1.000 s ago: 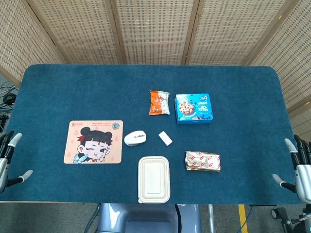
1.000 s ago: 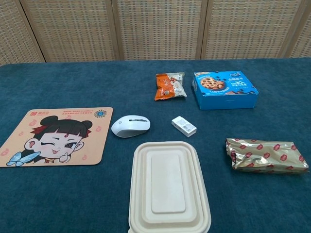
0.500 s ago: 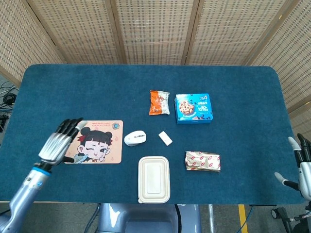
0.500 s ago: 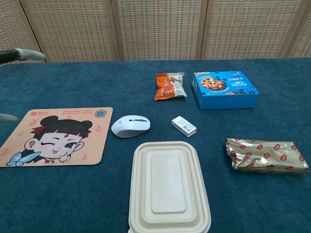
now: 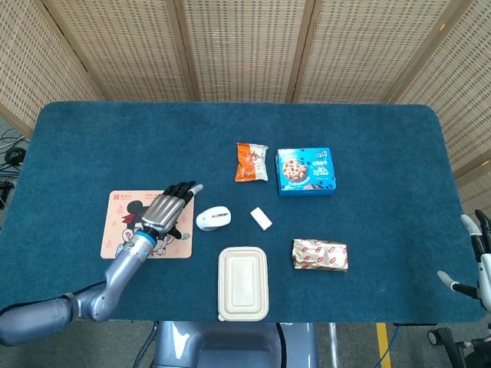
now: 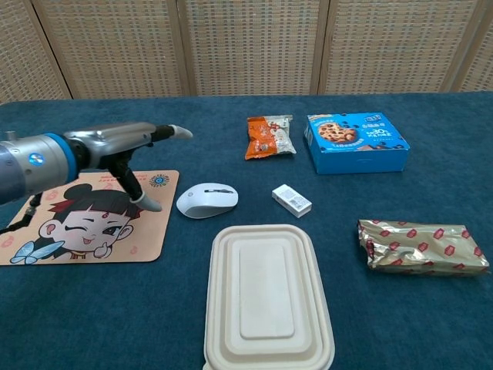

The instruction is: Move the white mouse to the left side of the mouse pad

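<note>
The white mouse (image 5: 213,218) (image 6: 206,200) lies on the blue cloth just right of the mouse pad (image 5: 123,241) (image 6: 46,240), which carries a cartoon girl print. My left hand (image 5: 166,210) (image 6: 131,146) hovers open over the pad's right part, fingers spread and pointing toward the mouse, a short gap left of it. It holds nothing. My right hand (image 5: 477,261) stays open at the table's far right edge, away from everything.
A beige lidded food box (image 5: 243,282) (image 6: 266,291) sits right in front of the mouse. A small white eraser-like block (image 5: 261,218), an orange snack bag (image 5: 251,162), a blue cookie box (image 5: 306,170) and a gold wrapped packet (image 5: 320,254) lie to the right.
My left arm has swung in from the table's left edge across the mouse pad toward the mouse. The mouse has not moved; the right hand slipped slightly lower.
</note>
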Tool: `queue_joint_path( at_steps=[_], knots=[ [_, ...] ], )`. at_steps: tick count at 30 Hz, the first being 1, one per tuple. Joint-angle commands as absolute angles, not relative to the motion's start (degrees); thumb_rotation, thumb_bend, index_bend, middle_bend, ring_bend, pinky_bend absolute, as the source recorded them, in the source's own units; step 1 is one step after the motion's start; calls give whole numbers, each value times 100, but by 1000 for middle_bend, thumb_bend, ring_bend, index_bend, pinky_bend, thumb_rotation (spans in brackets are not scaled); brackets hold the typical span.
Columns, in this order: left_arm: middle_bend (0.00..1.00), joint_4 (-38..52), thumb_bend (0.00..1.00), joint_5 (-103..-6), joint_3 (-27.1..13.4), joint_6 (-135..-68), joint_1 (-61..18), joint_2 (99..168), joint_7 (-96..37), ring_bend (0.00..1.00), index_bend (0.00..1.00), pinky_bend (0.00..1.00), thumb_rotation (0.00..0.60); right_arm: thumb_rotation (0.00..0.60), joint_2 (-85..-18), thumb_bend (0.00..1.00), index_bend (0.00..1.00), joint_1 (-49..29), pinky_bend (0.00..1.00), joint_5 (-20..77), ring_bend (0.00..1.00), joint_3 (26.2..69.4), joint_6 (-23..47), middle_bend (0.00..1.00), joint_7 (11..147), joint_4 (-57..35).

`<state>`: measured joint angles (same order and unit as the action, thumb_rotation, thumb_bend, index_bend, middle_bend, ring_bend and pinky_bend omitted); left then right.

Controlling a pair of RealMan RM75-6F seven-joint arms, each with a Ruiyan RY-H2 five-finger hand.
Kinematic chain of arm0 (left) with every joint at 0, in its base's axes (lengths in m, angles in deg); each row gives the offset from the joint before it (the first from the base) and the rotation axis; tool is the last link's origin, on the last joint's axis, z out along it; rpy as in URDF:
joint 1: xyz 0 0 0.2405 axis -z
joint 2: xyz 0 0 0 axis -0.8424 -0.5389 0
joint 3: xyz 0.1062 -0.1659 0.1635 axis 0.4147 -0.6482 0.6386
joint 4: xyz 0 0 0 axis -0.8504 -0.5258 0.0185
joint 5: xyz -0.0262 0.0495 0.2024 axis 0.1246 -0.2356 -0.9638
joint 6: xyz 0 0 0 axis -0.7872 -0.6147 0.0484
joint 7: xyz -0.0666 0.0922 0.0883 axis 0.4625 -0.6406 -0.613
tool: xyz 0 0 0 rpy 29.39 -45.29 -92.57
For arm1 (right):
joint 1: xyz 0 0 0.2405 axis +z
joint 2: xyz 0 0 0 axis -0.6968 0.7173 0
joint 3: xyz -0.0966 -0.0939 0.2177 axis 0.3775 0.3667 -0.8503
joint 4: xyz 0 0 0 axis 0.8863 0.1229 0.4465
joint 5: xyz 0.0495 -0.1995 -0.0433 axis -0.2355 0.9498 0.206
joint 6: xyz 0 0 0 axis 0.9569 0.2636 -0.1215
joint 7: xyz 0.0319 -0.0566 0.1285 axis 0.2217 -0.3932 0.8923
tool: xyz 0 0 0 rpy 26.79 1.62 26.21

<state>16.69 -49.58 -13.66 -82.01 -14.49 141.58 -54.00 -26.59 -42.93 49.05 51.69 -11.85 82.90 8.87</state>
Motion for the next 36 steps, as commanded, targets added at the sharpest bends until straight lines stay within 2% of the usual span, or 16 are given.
queue_joint_path(
  at_steps=[1, 16, 18, 23, 29, 32, 36],
  knots=[
    [0, 1264, 0, -4924, -1422, -7980, -1184, 14474, -5185, 0, 0, 100, 600, 600, -2654, 0, 0, -4281, 0, 4873, 0, 5162, -1149, 0, 8331, 868],
    [28, 224, 0, -4396, -1351, -7741, -651, 15226, -5069, 57, 61, 192, 600, 600, -2655, 0, 0, -4234, 0, 4755, 0, 5143, -1003, 0, 8426, 793],
    [68, 111, 0, -4408, -1335, -7797, -602, 15334, -5045, 98, 97, 225, 600, 600, -2659, 0, 0, -4226, 0, 4732, 0, 5142, -975, 0, 8436, 781],
    [286, -109, 16, -4512, -1312, -8015, -571, 15532, -5001, 300, 314, 408, 600, 600, -2654, 0, 0, -4219, 0, 4702, 0, 5133, -950, 0, 8482, 768],
    [474, -315, 60, -4648, -1285, -8272, -557, 15701, -5011, 494, 460, 599, 600, 600, -2639, 0, 0, -4211, 0, 4687, 0, 5131, -916, 0, 8551, 756],
    [528, -417, 129, -4693, -1300, -8461, -574, 15819, -5021, 548, 513, 656, 600, 600, -2636, 0, 0, -4211, 0, 4690, 0, 5134, -913, 0, 8565, 753],
    [535, -368, 166, -4621, -1440, -8813, -665, 15879, -5036, 555, 521, 664, 600, 600, -2632, 0, 0, -4209, 0, 4691, 0, 5138, -904, 0, 8579, 755]
  ],
)
